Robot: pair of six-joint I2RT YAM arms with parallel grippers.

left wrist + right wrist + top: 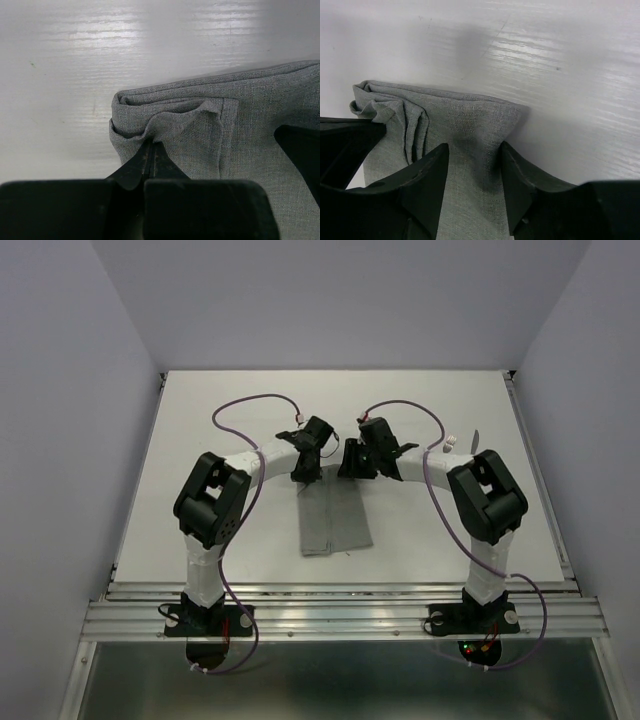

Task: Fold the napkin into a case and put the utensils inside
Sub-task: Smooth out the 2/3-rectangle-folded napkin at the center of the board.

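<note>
The grey napkin (335,520) lies mid-table as a narrow layered strip, long side running away from the arms. My left gripper (303,477) is at its far left corner. In the left wrist view that gripper (151,145) is shut on a puckered fold of the napkin (240,125). My right gripper (355,462) hovers at the far right corner. It stands open (472,150) and the napkin (465,120) lies flat between its fingers (427,170). A slim silvery piece (476,438), perhaps one of the utensils, lies beyond the right elbow.
The white table (200,440) is walled by pale panels at the left, right and back. A metal rail (340,615) carries both arm bases along the near edge. Purple cables (240,405) loop above each forearm.
</note>
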